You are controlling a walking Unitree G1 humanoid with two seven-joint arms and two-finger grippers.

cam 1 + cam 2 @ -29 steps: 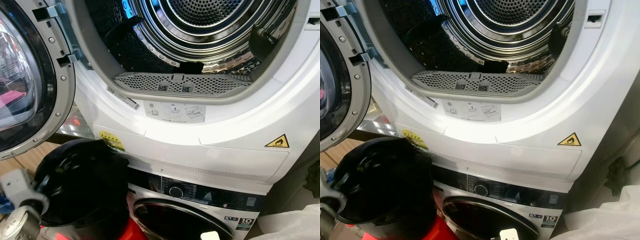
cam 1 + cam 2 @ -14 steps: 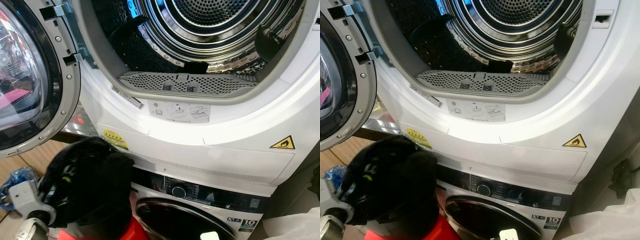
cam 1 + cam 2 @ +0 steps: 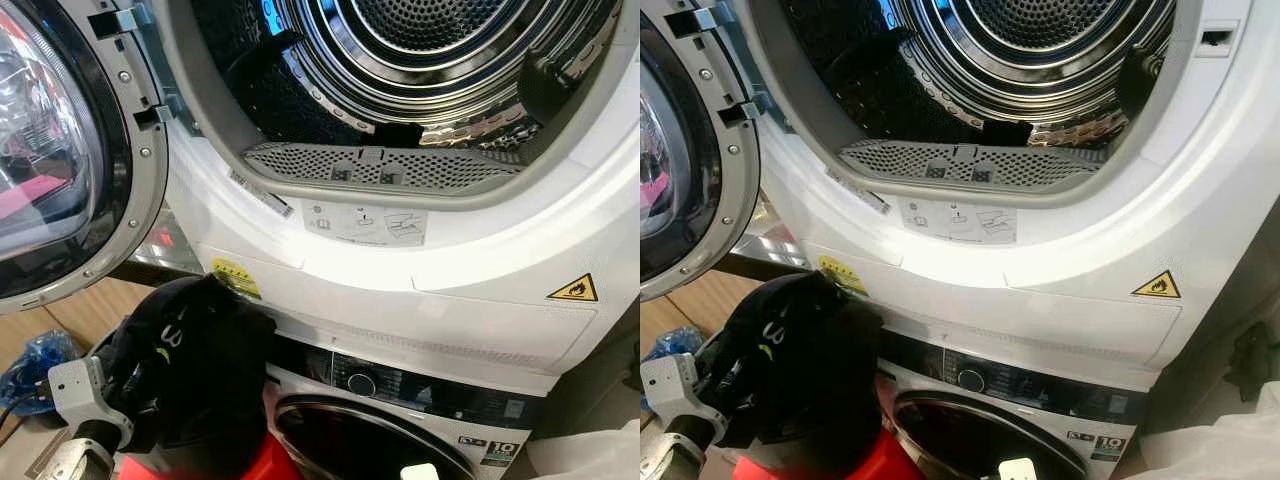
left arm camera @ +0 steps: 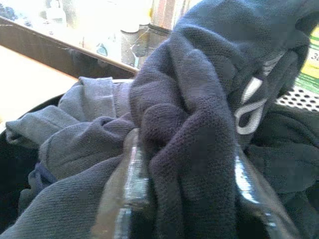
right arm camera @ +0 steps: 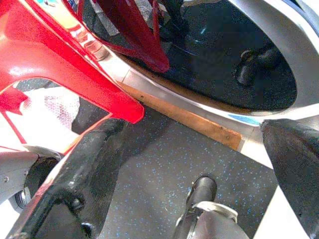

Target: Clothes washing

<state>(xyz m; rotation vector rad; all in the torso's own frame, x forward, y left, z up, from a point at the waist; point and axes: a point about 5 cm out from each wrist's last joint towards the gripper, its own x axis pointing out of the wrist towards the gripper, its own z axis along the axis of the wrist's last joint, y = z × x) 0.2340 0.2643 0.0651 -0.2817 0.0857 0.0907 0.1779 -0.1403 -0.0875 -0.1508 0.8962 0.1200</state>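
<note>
A bunched dark garment (image 3: 200, 350) with a white logo lies in a black tub at the lower left, in front of the stacked machines. My left gripper (image 3: 140, 378) is shut on it, and the wrist view has both fingers (image 4: 132, 184) pressed into the dark fabric (image 4: 189, 124). Above stands the white dryer (image 3: 400, 270) with its round opening and steel drum (image 3: 420, 60) exposed. Its glass door (image 3: 60, 150) is swung out to the left. Low down near the floor, my right gripper (image 5: 194, 149) is open with nothing between its black fingers (image 5: 94, 164).
Under the dryer sits a washer (image 3: 400, 390) with a control knob and a shut round door. A red stool (image 3: 262, 462) stands below the garment. A blue bag (image 3: 30, 360) lies on the floor at left, and white plastic (image 3: 590, 455) at lower right.
My left gripper has moved slightly down and sideways with the dark garment, which is still in the black tub. The view has shifted a little.
</note>
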